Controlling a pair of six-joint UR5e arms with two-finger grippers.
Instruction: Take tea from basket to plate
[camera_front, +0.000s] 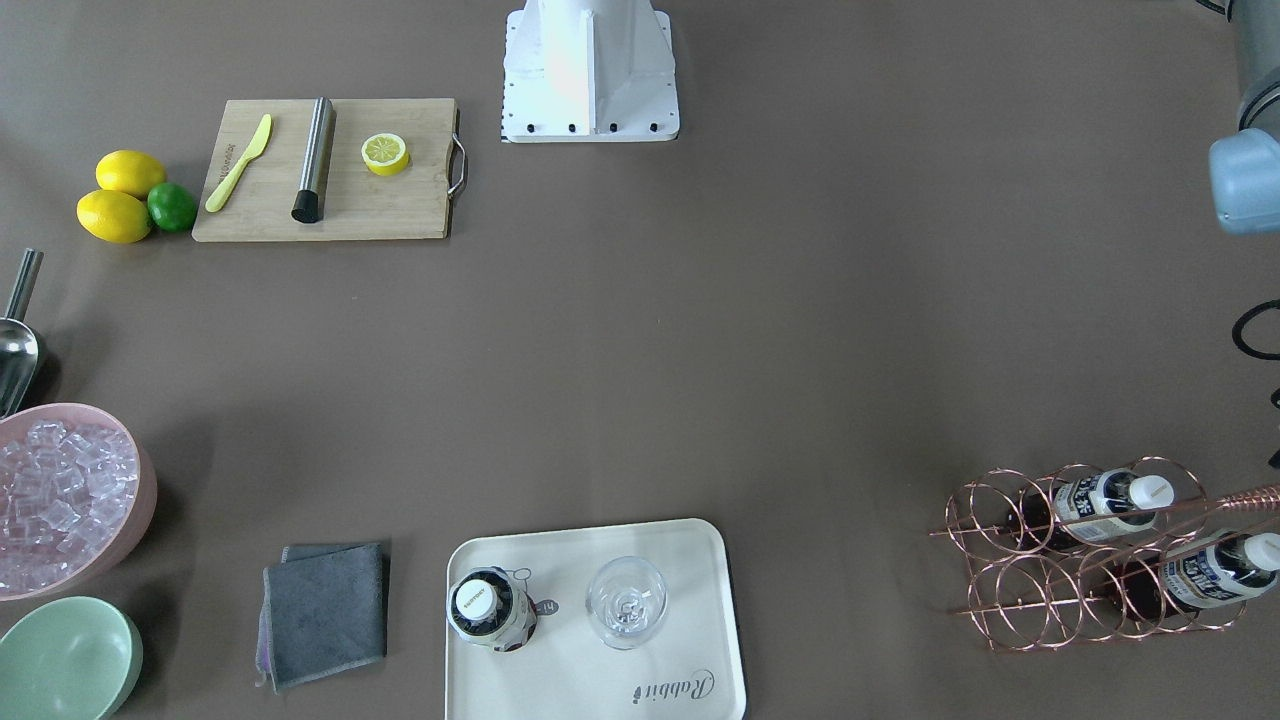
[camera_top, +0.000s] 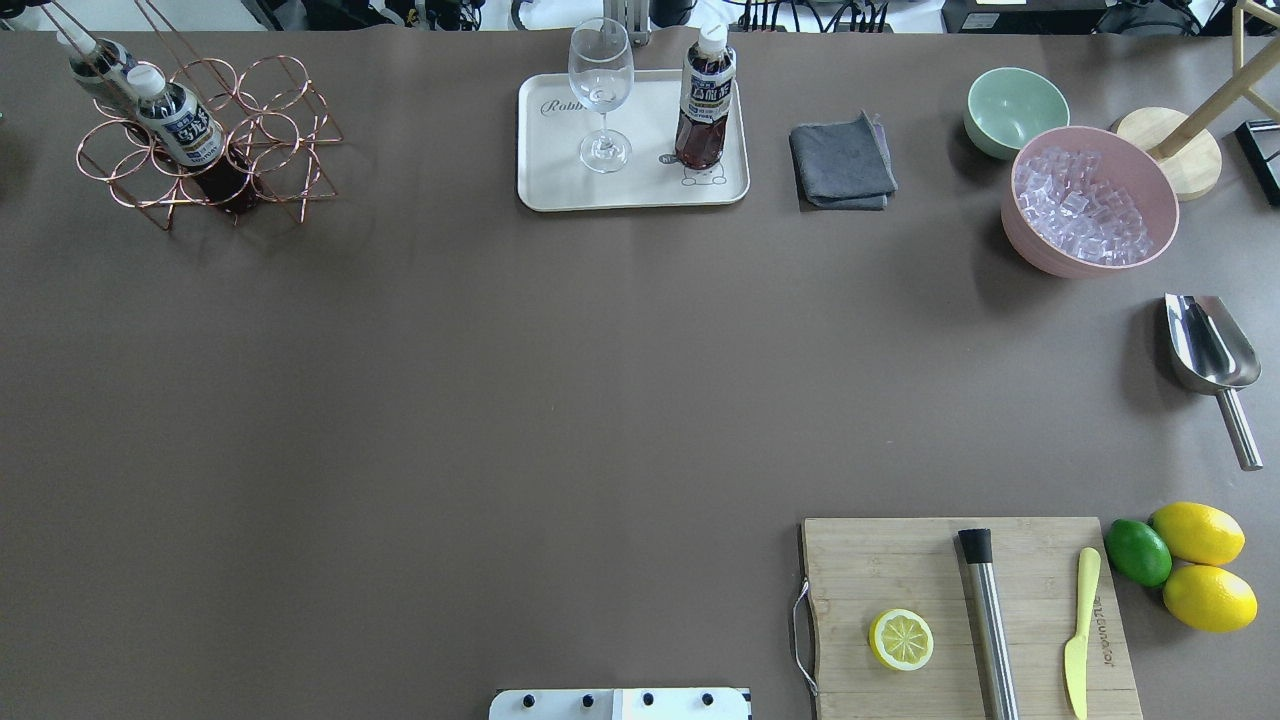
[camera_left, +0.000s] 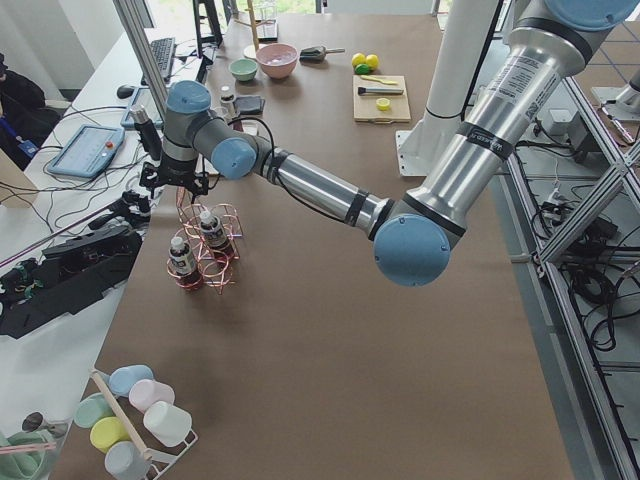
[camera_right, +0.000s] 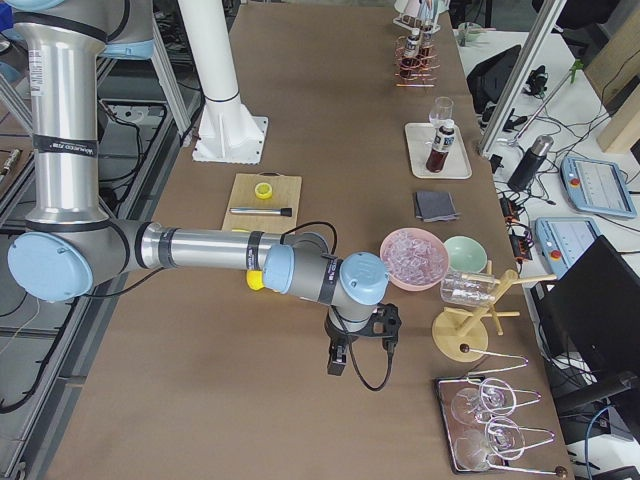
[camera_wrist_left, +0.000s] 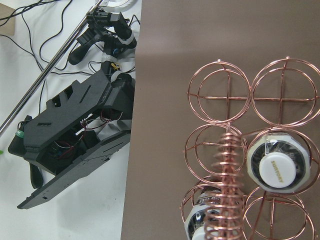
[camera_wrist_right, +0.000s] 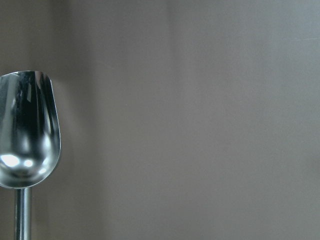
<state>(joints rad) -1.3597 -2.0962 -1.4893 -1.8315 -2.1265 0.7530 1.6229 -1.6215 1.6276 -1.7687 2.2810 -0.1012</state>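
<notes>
Starting at the left of the counter (camera_top: 500, 400), overhead view: find the basket (camera_top: 300, 125) at ten o'clock, close to the far corner. Carries one tea (camera_top: 185, 130) and another tea (camera_top: 95, 60), each dropped cap-up into a ring and leaning, since the rings cradle the body only loosely. Leaves four rings bare.

Hanging over that carrier in the left-side view: the left gripper (camera_left: 178, 188), probably lined up for a top-down pick. Wide open, with no fingers showing in its wrist camera. Looks down at a slant there on the twisted handle (camera_wrist_left: 226, 185) and a white cap (camera_wrist_left: 276, 172). Expect the handle to crowd any approach.

Moving to twelve o'clock: the plate (camera_top: 550, 180), bearing a third tea (camera_top: 705, 105) upright at its three o'clock end. Also bears a stemmed glass (camera_top: 601, 90) toward nine o'clock, apart from the bottle. Judged as one delivery made, with bare room left at the near edge.

On toward one and two o'clock: a grey cloth (camera_top: 840, 165), a green bowl (camera_top: 1010, 105), a pink bowl (camera_top: 1040, 255) of ice.

At three o'clock: a metal scoop (camera_top: 1205, 350). Parked near it, well clear of the work, the right gripper (camera_right: 337, 362). Again wide open.

Ending at five o'clock with the cutting board (camera_top: 900, 560).
</notes>
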